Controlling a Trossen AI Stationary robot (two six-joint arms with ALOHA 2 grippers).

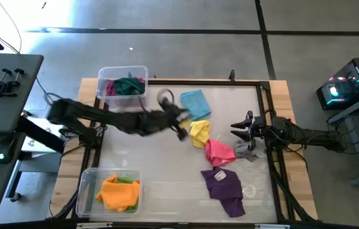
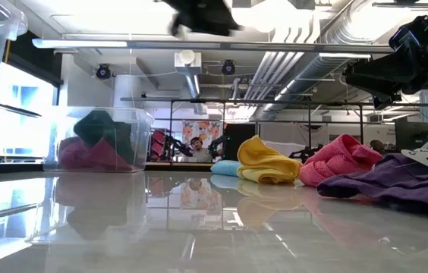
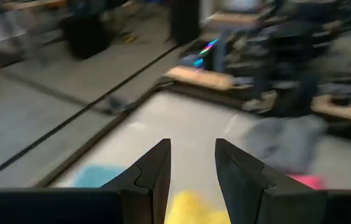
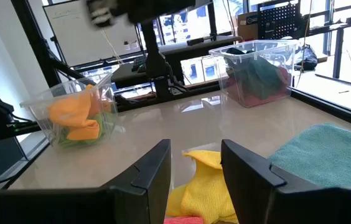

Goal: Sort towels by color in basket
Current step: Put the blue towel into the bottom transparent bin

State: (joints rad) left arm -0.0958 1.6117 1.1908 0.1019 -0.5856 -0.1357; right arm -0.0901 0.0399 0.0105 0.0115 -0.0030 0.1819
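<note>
The left hand [image 1: 181, 130], fingers parted and holding nothing, moves high beside the yellow towel [image 1: 200, 132], no nearer to it than the right hand [image 1: 238, 130]. The right hand, also parted and empty, waits on the towel's other side. Beyond the yellow towel lies the light blue towel [image 1: 195, 103], and probably the left arm takes the yellow one.

Lab or workshop: exposed ceiling ducts [image 2: 290, 68], pegboard [image 4: 279, 18], concrete floor [image 1: 167, 51].

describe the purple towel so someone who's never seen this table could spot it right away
Start at the loose row of cloths on the right half of the table. The purple towel ends that row, nearest the front edge, just beyond the pink towel. It is the darkest loose cloth, lying rumpled.
</note>
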